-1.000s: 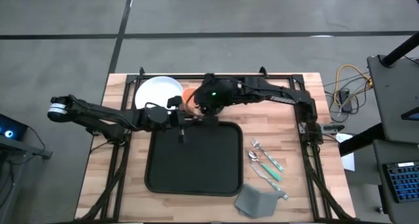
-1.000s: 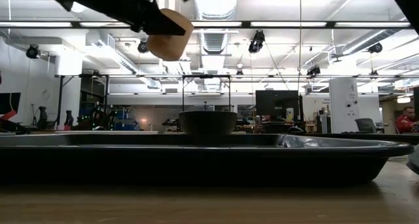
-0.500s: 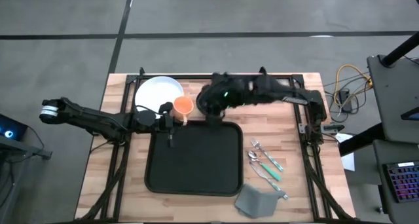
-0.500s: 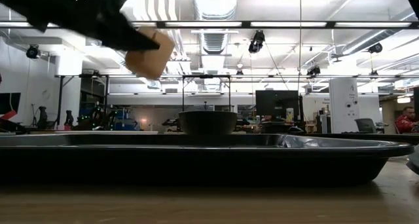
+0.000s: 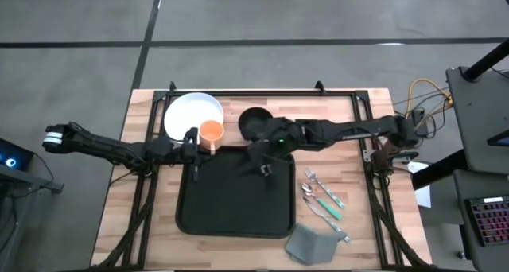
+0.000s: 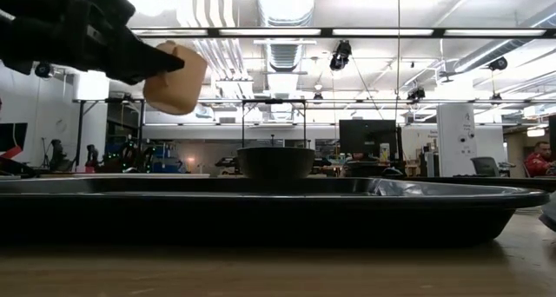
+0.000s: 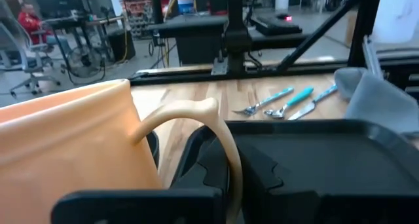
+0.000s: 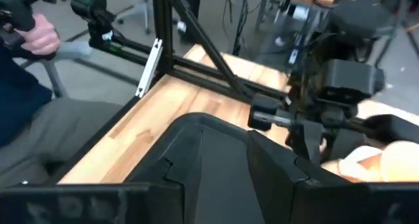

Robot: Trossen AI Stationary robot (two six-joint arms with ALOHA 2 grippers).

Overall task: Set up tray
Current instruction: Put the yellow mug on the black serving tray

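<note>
On the wooden table (image 5: pixel 358 224), framed by a black metal rail, the black tray (image 5: pixel 235 196) lies flat at centre, nearer the front edge; in the low view its rim (image 6: pixel 278 212) spans nearly the full width, with an open workshop of ceiling lights, racks and monitors behind. A round white plate (image 5: pixel 189 113) sits at the back left of the table, just beyond the tray's far left corner, and a black bowl (image 5: pixel 254 122) sits at the back centre, just beyond the tray's far edge. To the tray's right lie teal-handled cutlery (image 5: pixel 322 199) and a grey cloth (image 5: pixel 312 242), both apart from the tray. The left gripper (image 5: pixel 192 145) is pinching an orange mug (image 5: pixel 211 132), held clear of the surface over the tray's far left corner, beside the plate. The right gripper (image 5: pixel 264 165) hovers over the tray's far portion, its fingers spread and holding nothing. A seated person (image 8: pixel 33 86) is seen beyond the table in the right wrist view.
</note>
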